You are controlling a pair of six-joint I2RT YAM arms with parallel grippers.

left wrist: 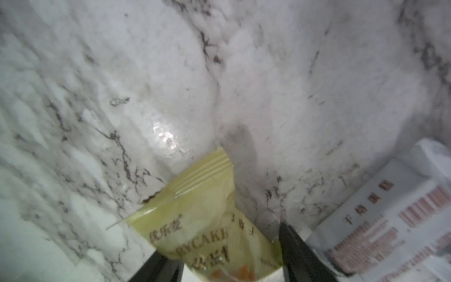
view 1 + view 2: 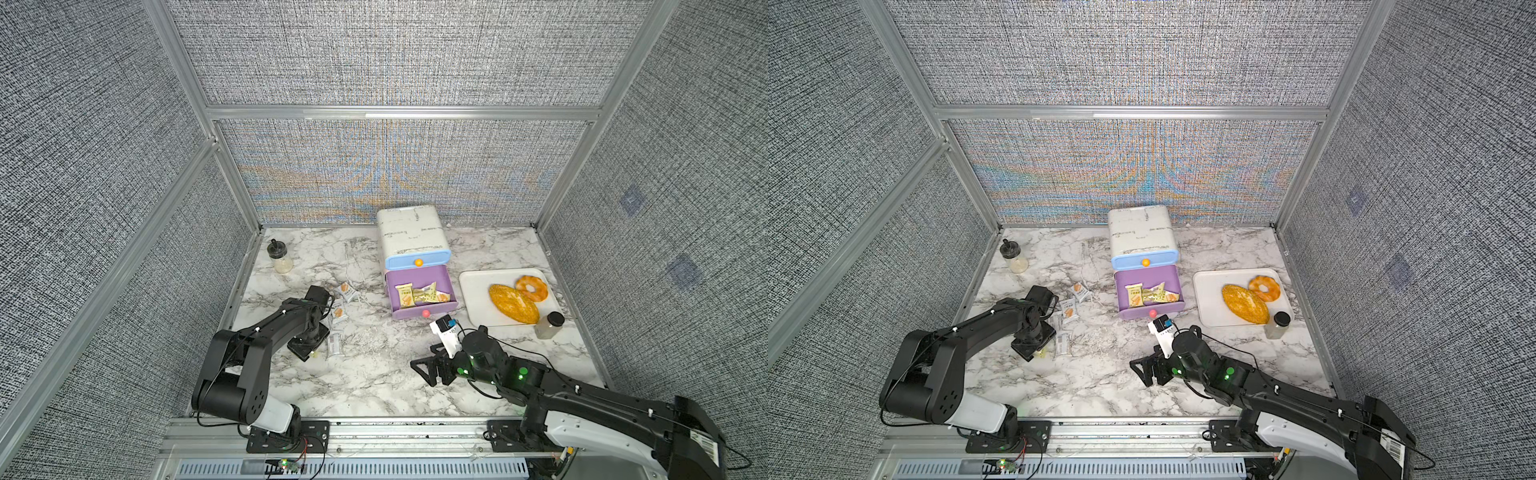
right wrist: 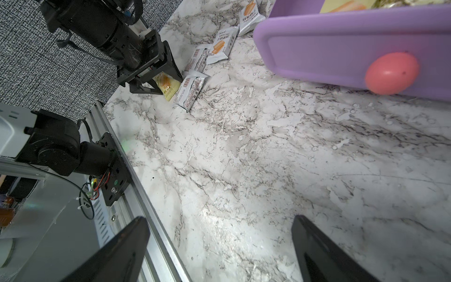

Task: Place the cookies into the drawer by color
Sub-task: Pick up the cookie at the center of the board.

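Yellow-green cookie packet (image 1: 207, 219) between left jaws

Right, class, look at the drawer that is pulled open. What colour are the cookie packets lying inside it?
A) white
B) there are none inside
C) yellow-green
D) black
C: in a top view the pulled-out purple drawer holds yellow-green packets, while the white packets lie out on the table.
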